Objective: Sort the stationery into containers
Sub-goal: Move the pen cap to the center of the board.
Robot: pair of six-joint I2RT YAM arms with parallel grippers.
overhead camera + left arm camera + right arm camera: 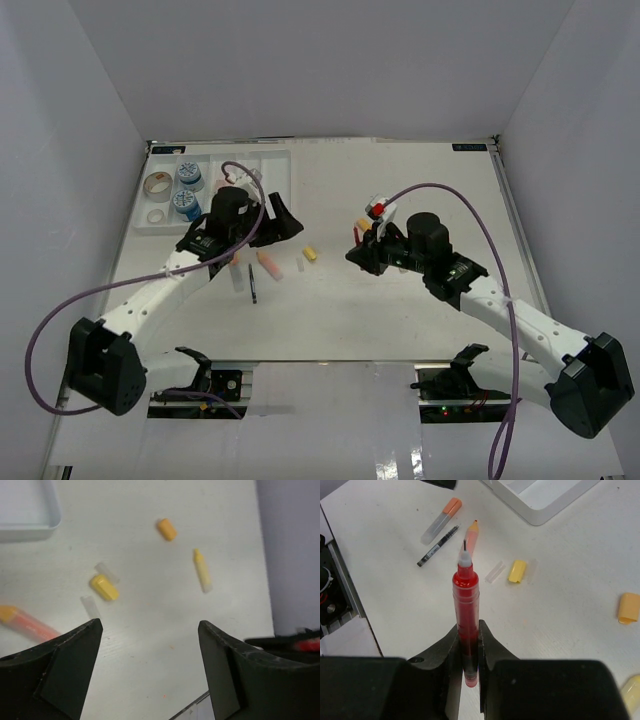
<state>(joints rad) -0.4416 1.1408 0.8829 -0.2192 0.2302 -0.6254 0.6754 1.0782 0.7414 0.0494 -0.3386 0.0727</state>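
The right gripper was clamped on a red pen, its jaws pressed against both sides of the barrel and the tip pointing away over the table. Past that tip lay an orange marker, a thin black pen and a clear marker with an orange cap, all close together. To their right sat a yellow cap between 2 small clear pieces. Farther right were a loose orange cap and a pale yellow marker. The left gripper hung above the table with its jaws wide apart and nothing between them. The yellow cap and the clear pieces lay loose just beyond its fingertips. The white tray stood at the far left of the table, holding 2 blue-white tubs and 2 tape rolls. The left arm hid its near edge.
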